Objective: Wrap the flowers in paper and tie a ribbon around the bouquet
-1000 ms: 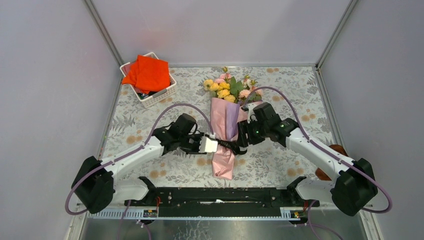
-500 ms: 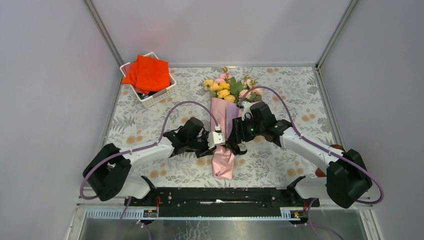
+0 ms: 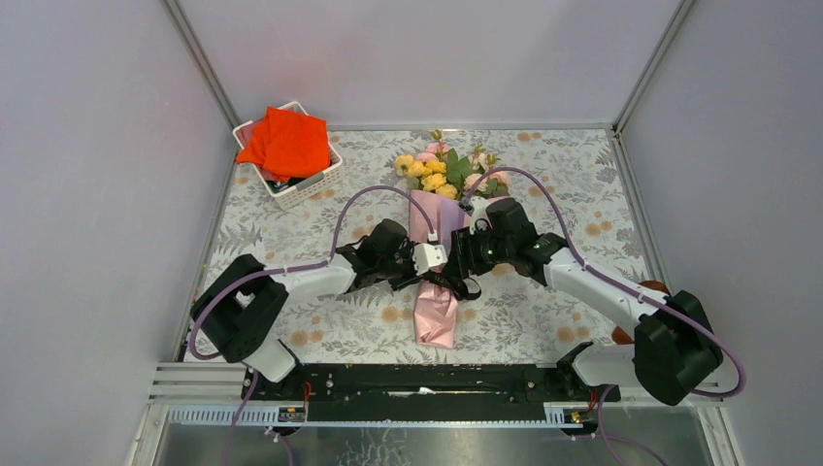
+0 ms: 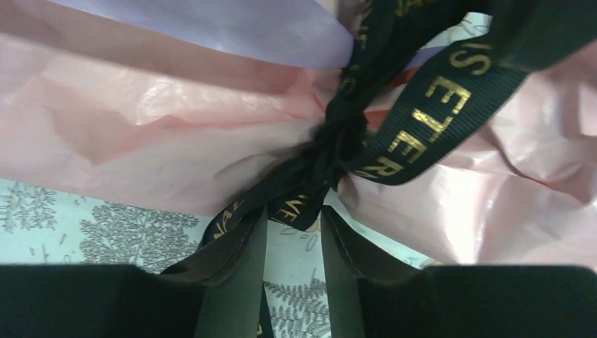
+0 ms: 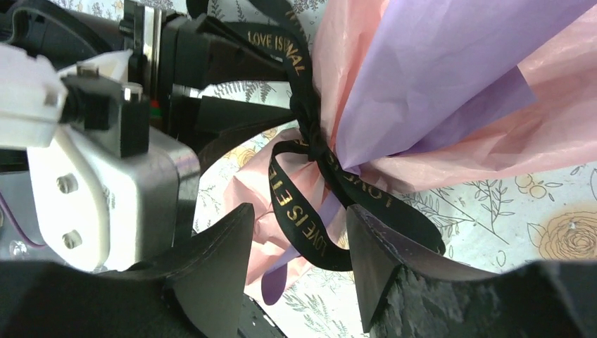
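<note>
The bouquet (image 3: 434, 233) lies in the middle of the table, a cone of pink and purple paper (image 5: 436, 77). The flowers (image 3: 442, 170), yellow and pink blooms with green leaves, show at its far, wide end. The black ribbon (image 4: 422, 120) with gold lettering is knotted (image 5: 310, 137) round the narrow part of the cone. My left gripper (image 4: 294, 215) is open, its tips at a ribbon tail below the knot, with tablecloth showing between the fingers. My right gripper (image 5: 299, 211) is open on the other side, and a loose ribbon loop hangs between its fingers.
A white basket (image 3: 312, 184) holding an orange-red cloth (image 3: 288, 144) stands at the back left. A brown object (image 3: 656, 288) sits at the table's right edge behind the right arm. Grey walls close in three sides, and a black rail (image 3: 417, 383) runs along the near edge.
My left arm has reached further right and away from me, bringing its gripper up against the knot. The right gripper shifted slightly left.
</note>
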Motion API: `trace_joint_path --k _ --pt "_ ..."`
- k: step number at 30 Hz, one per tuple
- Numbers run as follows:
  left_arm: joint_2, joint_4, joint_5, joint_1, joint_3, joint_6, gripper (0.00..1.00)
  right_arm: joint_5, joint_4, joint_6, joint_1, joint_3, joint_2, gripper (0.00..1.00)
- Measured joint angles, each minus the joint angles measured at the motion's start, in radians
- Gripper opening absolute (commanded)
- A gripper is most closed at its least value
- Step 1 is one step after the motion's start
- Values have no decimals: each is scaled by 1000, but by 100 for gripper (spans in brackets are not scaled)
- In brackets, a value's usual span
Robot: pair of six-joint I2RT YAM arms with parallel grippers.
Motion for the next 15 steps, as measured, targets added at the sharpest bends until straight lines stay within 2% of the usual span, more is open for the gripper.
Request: trace_joint_path --k 5,9,13,15 --pt "21 22 -20 -4 17 27 46 -6 -2 -23 -21 -11 -24 59" --pt "38 58 -26 -31 27 40 36 -7 -2 -37 -40 -11 -42 59" --pt "46 75 -45 -41 26 72 10 -8 -2 -42 -46 -24 -62 59" --pt "46 74 -55 -40 26 95 0 -12 0 -42 -46 -33 -65 59"
